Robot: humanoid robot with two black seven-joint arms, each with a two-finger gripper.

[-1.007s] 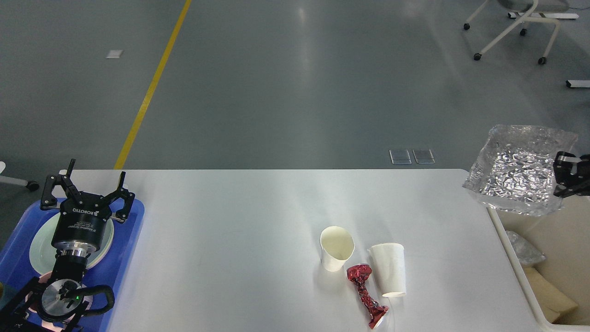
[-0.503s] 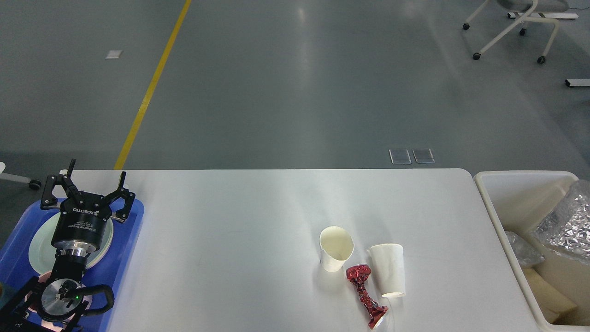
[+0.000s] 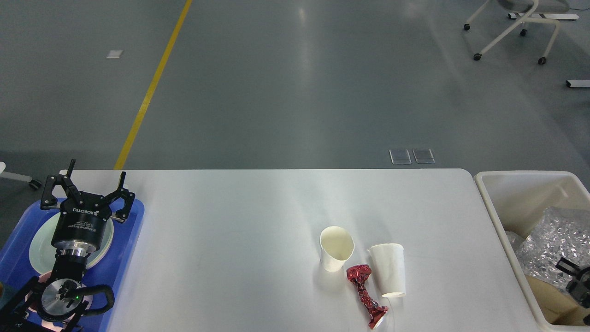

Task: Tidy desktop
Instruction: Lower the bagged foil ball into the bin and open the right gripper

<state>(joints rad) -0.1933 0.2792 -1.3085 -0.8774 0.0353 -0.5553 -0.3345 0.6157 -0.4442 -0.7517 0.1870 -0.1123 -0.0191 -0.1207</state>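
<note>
The white desktop (image 3: pixel 239 221) fills the middle of the head view. On it at the right front are a dented paper cup (image 3: pixel 336 246), mouth up, and a second paper cup (image 3: pixel 389 269), lying on its side. A crumpled red foil wrapper (image 3: pixel 366 295) lies between them. My left gripper (image 3: pixel 94 177) is open and empty above the blue tray (image 3: pixel 133 230) at the left. My right gripper (image 3: pixel 576 279) shows only as a small dark part at the right edge, low over the cream bin (image 3: pixel 521 184). Its fingers cannot be told apart. A crumpled silvery plastic bag (image 3: pixel 548 240) lies in the bin.
A pale green plate (image 3: pixel 39 242) lies in the blue tray under my left arm. The bin also holds brown cardboard (image 3: pixel 548 299) and clear plastic. An office chair (image 3: pixel 516 27) stands on the floor far back right. A yellow line (image 3: pixel 152 87) runs across the grey floor.
The plastic bag, held up over the bin by my right gripper a second ago, now lies inside the bin. The right gripper has dropped lower at the right edge. The left arm has not moved.
</note>
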